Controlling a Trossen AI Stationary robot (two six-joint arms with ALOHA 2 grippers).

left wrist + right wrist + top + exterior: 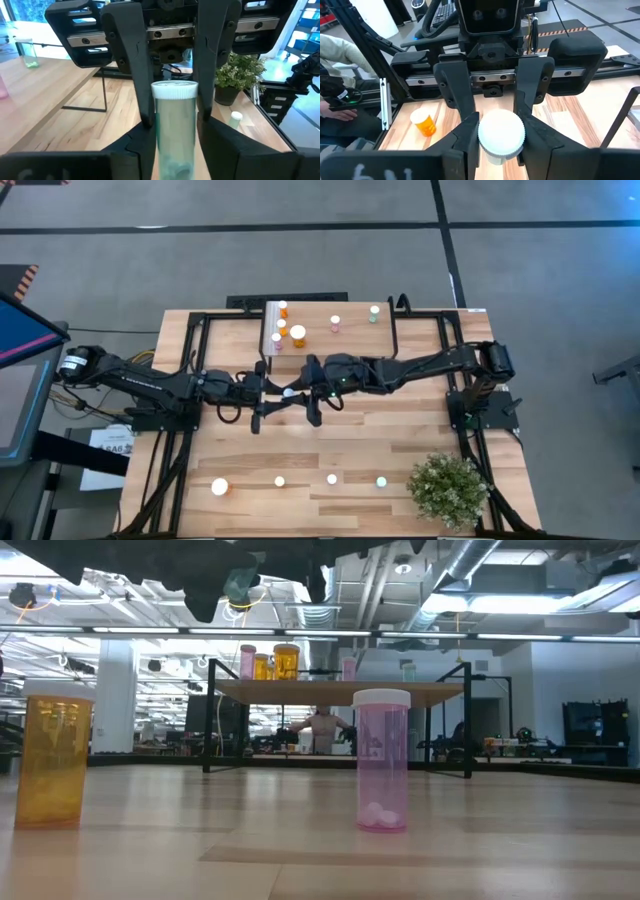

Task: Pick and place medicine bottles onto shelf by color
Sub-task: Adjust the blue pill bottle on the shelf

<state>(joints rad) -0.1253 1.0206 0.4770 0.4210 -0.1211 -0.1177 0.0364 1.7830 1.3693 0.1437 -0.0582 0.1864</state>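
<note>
Left fingers [130,150] and right fingers [145,105] both clamped on teal bottle [173,130]: mid-desk handover. Next: one releases, other shelves it.

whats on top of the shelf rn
On the shelf: orange bottles and a pink one at one end, a pink and a teal bottle farther along. Its near edge is just beyond the arms.

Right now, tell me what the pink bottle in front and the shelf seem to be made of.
Pink bottle: apparently clear tinted plastic, glossy; white pills show through it; ribbed white cap, likely plastic. Shelf: light wood top, matte, on thin black legs, probably metal.
</note>
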